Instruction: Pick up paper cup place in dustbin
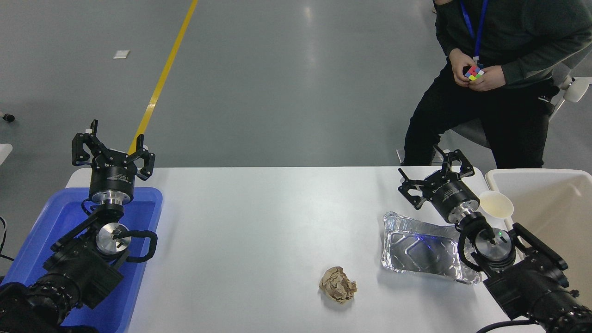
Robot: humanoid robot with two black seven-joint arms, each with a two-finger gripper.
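Grey floor surrounds the white desk (259, 222). Head view: the paper cup (496, 205) lies at 3 o'clock, touching the dustbin (545, 203). Your right end effector (434, 173) is spread open, empty, raised near the cup; the left end effector (113, 145) is parked at 9 o'clock, open. Approach step: next, move the right end effector down towards the cup.

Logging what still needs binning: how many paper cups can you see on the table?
1. The paper cup sits at the table's far right, beside the dustbin, just right of the right pincer. The arm may hide others.
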